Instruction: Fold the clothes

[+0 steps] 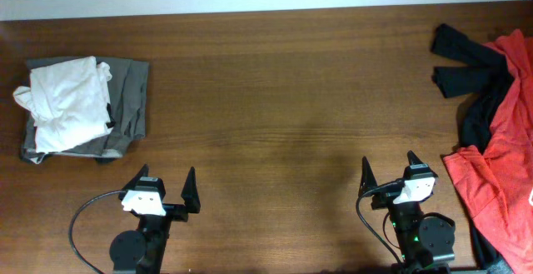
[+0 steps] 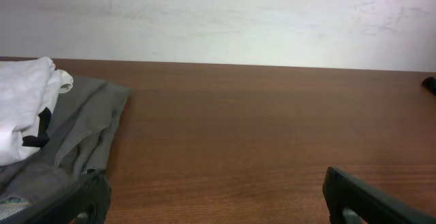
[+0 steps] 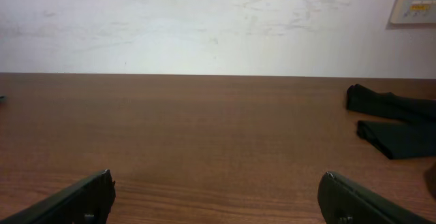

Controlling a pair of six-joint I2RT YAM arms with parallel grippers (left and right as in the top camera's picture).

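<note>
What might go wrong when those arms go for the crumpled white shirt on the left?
The thin white T-shirt lies bunched on the grey-brown trousers, so the open left gripper might pinch both garments together. It also sits far from the open right gripper, so spreading it flat with both arms may be awkward.

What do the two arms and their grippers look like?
Both arms are black. The left gripper and right gripper each have two pointed black fingers on a white block. A black cable loops beside each round base.
</note>
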